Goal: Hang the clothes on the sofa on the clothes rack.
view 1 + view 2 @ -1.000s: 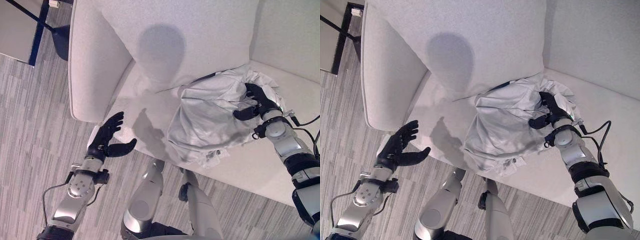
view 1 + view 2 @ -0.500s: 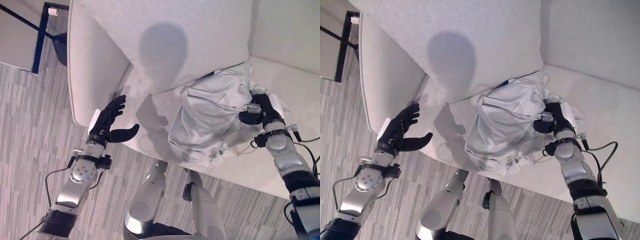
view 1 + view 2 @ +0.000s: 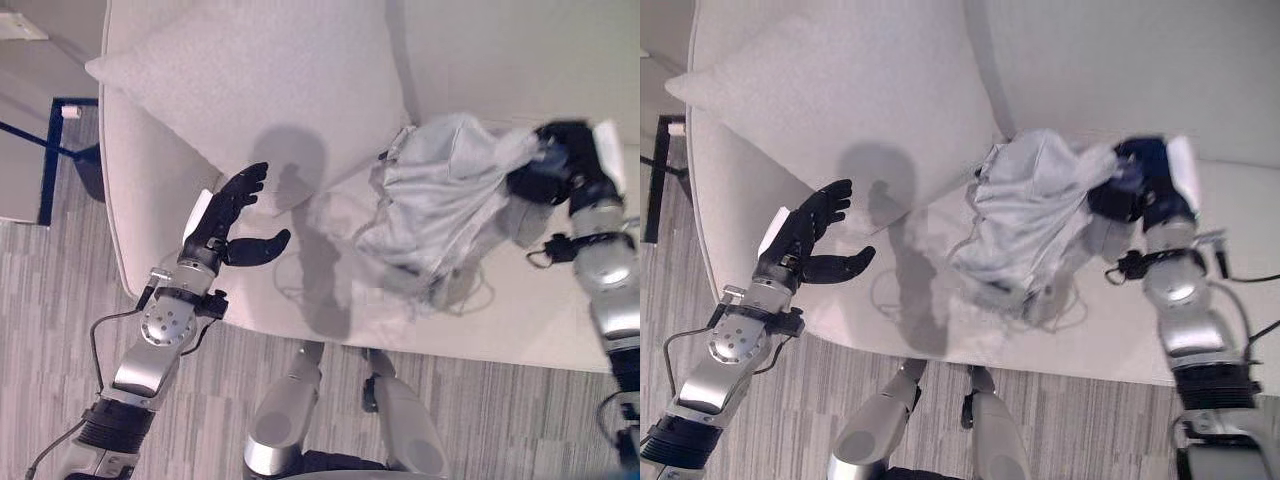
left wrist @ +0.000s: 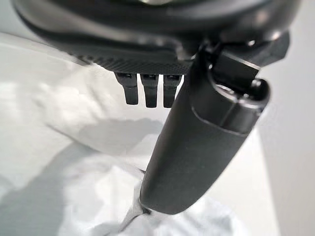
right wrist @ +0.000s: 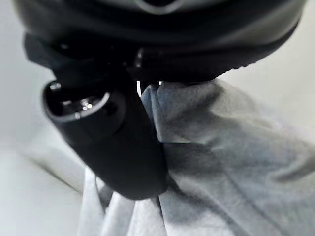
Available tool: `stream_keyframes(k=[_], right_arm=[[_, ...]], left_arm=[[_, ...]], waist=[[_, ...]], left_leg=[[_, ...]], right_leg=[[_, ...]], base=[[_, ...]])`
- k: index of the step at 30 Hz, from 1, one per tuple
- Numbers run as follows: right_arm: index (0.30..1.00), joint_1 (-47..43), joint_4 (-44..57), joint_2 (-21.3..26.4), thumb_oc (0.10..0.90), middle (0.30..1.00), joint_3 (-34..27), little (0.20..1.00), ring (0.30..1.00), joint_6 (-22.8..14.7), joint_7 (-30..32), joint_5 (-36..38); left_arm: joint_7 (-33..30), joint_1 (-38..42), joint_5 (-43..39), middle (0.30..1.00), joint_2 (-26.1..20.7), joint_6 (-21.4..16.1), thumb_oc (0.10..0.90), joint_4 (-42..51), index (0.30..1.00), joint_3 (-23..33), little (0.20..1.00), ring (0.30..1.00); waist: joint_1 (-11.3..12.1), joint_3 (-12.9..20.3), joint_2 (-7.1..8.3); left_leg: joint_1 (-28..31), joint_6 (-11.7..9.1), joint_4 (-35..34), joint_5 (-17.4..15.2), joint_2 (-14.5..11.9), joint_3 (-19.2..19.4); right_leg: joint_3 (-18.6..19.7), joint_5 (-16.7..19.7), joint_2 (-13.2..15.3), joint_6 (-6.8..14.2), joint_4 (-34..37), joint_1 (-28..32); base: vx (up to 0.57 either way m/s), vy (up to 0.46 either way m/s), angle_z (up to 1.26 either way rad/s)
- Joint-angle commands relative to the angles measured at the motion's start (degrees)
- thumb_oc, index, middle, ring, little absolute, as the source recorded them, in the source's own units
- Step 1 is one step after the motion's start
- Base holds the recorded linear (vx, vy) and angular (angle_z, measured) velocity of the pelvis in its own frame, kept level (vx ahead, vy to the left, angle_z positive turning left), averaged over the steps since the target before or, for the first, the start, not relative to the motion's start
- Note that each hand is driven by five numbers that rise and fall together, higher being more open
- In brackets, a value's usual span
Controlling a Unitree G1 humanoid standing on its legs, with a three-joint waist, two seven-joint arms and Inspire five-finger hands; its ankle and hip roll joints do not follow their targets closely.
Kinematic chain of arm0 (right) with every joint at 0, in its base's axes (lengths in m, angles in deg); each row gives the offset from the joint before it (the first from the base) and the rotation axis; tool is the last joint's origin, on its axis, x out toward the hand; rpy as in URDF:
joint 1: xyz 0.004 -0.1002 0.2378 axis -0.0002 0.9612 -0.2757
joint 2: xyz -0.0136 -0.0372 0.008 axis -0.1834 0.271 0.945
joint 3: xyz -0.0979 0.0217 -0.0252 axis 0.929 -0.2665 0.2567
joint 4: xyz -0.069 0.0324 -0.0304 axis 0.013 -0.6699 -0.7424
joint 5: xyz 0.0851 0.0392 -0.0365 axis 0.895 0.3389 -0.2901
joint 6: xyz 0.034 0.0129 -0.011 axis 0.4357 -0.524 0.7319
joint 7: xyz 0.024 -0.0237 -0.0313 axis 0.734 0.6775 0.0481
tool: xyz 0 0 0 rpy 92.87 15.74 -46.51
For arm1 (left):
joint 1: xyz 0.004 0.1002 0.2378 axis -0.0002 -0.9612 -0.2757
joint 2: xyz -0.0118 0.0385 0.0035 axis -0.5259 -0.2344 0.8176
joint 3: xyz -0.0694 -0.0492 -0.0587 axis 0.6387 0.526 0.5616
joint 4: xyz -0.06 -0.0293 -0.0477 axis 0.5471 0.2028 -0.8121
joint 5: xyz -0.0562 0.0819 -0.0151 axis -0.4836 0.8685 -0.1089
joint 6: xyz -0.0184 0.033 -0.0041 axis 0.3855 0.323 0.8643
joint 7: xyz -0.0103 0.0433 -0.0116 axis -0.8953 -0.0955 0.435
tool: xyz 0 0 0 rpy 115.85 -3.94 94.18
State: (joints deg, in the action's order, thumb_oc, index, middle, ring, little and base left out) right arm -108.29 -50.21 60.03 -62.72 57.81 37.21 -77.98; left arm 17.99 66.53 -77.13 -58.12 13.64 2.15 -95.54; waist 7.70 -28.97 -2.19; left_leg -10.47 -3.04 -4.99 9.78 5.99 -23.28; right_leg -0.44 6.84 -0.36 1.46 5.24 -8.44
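Note:
A pale grey garment (image 3: 440, 205) hangs lifted above the sofa seat (image 3: 330, 290), bunched at its upper right corner. My right hand (image 3: 560, 165) is shut on that corner, and its thumb (image 5: 110, 142) presses into the cloth (image 5: 221, 162) in the right wrist view. The garment's lower edge still touches the seat. My left hand (image 3: 228, 225) is open, fingers spread, over the seat's left part, apart from the garment. Its straight fingers (image 4: 147, 91) and thumb hold nothing.
A pale square cushion (image 3: 250, 90) leans against the sofa back, behind my left hand. The sofa's left armrest (image 3: 118, 200) rises beside my left arm. Striped grey carpet (image 3: 50, 330) lies in front, and a dark blue skirting board runs along the wall at the far left.
My right hand has raised the garment up off the seat and toward the right. My left hand rose a little over the seat. The camera has tilted, showing more of the sofa back.

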Motion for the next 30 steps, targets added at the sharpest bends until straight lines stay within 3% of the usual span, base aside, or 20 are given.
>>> stream_keyframes(k=[1,2,3,6,7,9,12,22,30], right_arm=[[0.3,-11.03,4.79,6.68,0.4,0.3,1.91,0.3,0.3,-7.13,1.64,5.94],[0.3,-13.66,4.55,8.94,0.4,0.3,3.94,0.3,0.3,-6.5,0.68,6.5],[0.3,-14.68,4.12,9.07,0.4,0.3,4.98,0.3,0.3,-6.55,0.69,6.64],[0.3,-21.62,0.88,12.05,0.4,0.3,11.95,0.3,0.3,-4.97,-1.57,9.43],[0.338,-24.91,-1.46,14.11,0.425,0.338,16.4,0.338,0.338,-3.87,-3.07,9.61],[0.3,-29.07,-4.44,14.87,0.4,0.3,21.99,0.3,0.3,-2.94,-4.47,9.84],[0.3,-31.73,-6.55,14.83,0.4,0.3,25.65,0.3,0.3,-2.49,-5.16,9.99],[0.3,-28.5,-9.0,11.61,0.4,0.3,19.54,0.3,0.3,-3.38,-3.09,13.85],[0.3,-38.62,-13.11,8.36,0.4,0.3,25.02,0.3,0.3,-3.36,-0.42,14.37]], left_arm=[[0.22,-1.98,0.56,0.9,-3.54,-5.03,0.8,4.22,0.9,1.17,0.9,0.9],[0.48,-2.36,-0.04,0.9,-3.11,-4.99,0.8,4.0,0.9,0.99,0.9,0.9],[0.49,-2.54,-0.05,0.9,-2.84,-5.0,0.8,4.01,0.9,1.23,0.9,0.9],[0.47,-1.87,-1.2,0.9,-0.86,-4.76,0.8,1.45,0.9,-0.47,0.9,0.9],[0.43,-0.75,-0.91,0.9,-0.82,-4.85,0.8,0.31,0.9,-1.49,0.9,0.9],[0.04,0.66,0.06,0.9,-0.61,-4.69,0.8,-0.63,0.9,-1.91,0.9,0.9],[-0.11,1.05,0.16,0.9,-0.21,-4.82,0.8,-0.72,0.9,-1.7,0.9,0.9],[-0.13,-1.78,-0.1,0.9,1.25,-4.99,0.8,-1.17,0.9,-0.42,0.9,0.9],[-0.57,1.98,-3.42,0.9,2.39,-4.94,0.8,-2.85,0.9,-4.27,0.9,0.9]], waist=[[0.66,12.65,6.04],[0.75,15.04,6.94],[0.54,14.97,6.7],[-0.07,18.88,7.95],[-0.28,20.37,8.65],[-0.64,21.44,9.15],[-0.84,22.07,9.16],[-0.43,23.97,9.44],[-0.35,25.38,9.31]], left_leg=[[2.58,0.48,-0.01,-7.32,-3.99,2.0],[3.91,0.44,-0.01,-7.93,-4.38,2.26],[4.09,0.46,-0.01,-8.03,-4.41,2.31],[6.61,0.32,-0.01,-9.11,-5.18,2.84],[7.47,0.25,-0.01,-9.53,-5.48,3.29],[7.94,0.08,-0.01,-9.71,-5.78,4.02],[8.16,0.09,-0.01,-9.85,-6.05,4.41],[9.09,0.06,-0.01,-10.33,-5.87,4.41],[10.62,0.02,-0.01,-10.84,-5.8,4.6]], right_leg=[[0.67,-1.27,7.36,4.51,-0.24,3.36],[0.53,-1.49,7.5,4.53,-0.24,4.69],[0.58,-1.56,7.47,4.52,-0.24,4.84],[0.68,-1.92,7.49,4.57,-0.24,6.91],[0.74,-1.99,7.4,4.65,-0.24,7.55],[1.03,-1.85,7.29,4.73,-0.24,7.64],[1.26,-1.8,7.21,4.78,-0.24,7.63],[0.57,-1.54,7.42,5.13,-0.24,8.51],[0.33,-1.72,7.83,5.18,-0.24,10.05]], base=[[0.15,-0.002,0.0],[0.11,-0.003,-0.11],[0.14,0.012,-0.15],[0.09,0.015,0.06],[0.05,0.008,0.04],[0.03,0.006,-0.02],[0.0,0.004,-0.02],[0.0,0.002,-0.02],[0.0,0.0,0.0]])
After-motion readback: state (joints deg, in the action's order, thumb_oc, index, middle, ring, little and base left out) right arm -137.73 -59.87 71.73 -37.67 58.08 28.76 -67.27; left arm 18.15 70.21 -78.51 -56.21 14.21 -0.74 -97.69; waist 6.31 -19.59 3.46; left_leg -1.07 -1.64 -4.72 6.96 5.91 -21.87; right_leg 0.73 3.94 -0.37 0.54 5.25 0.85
